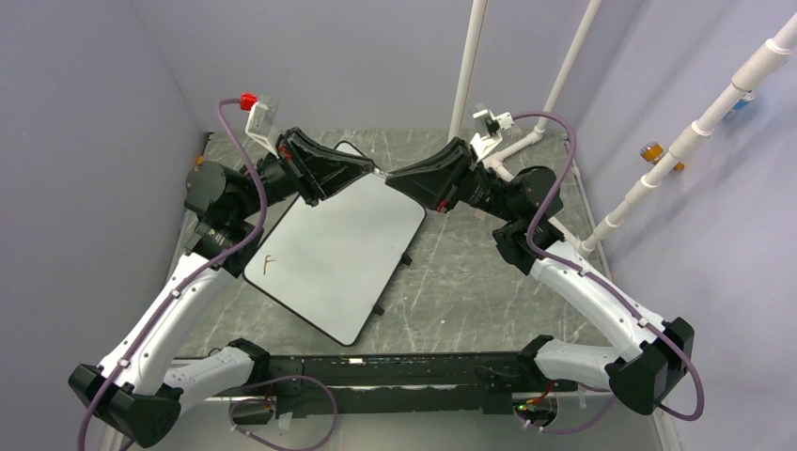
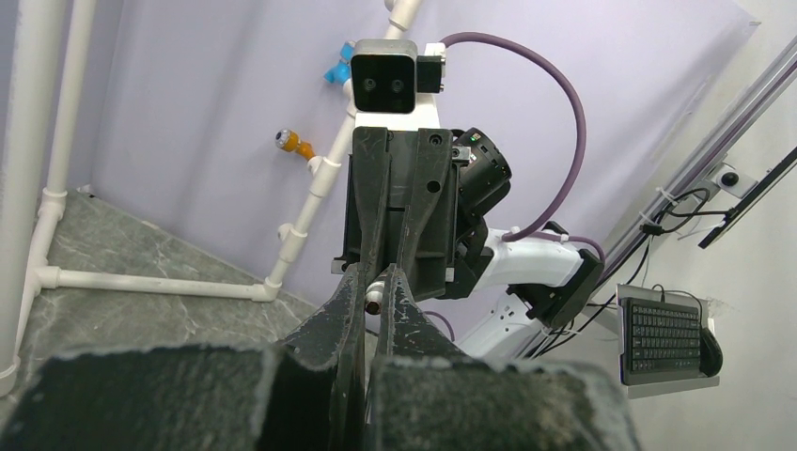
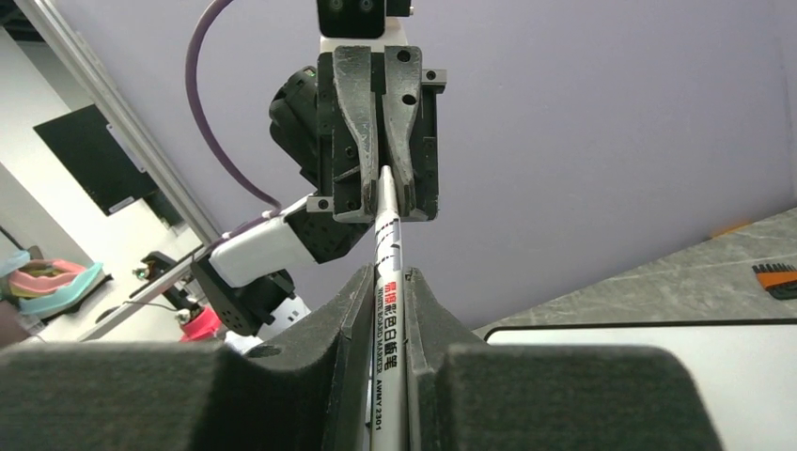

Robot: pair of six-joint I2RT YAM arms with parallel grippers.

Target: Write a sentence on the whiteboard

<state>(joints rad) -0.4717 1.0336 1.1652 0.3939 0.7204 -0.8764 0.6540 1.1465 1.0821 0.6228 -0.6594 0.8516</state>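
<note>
The marker (image 3: pixel 387 282) is held in the air between the two arms, above the far corner of the whiteboard (image 1: pixel 338 254). The left claw (image 3: pixel 381 188) is clamped tight on the barrel's narrower end. The right claw (image 2: pixel 381 268) has a finger on each side of the printed part of the barrel, very close. I cannot tell whether those fingers are pressing on it yet.

The main risk is the marker dropping. If the left claw lets go before the right one has a firm grip, the marker would likely fall onto the whiteboard or roll off across the table (image 1: pixel 470 282). If both claws clamp and the arms then pull apart, the barrel could twist or slip askew. That would leave the writing end at a poor angle for the board.

The marker's long axis runs nearly level from one claw to the other, left to right in the top view. I cannot tell which end carries the writing tip.

The whiteboard lies flat, left of the table's centre and skewed to its edges. Its long axis runs from far to near, leaning left. Of the sentence (image 1: pixel 270 264), only one small reddish-brown stroke shows, near the board's left edge.
</note>
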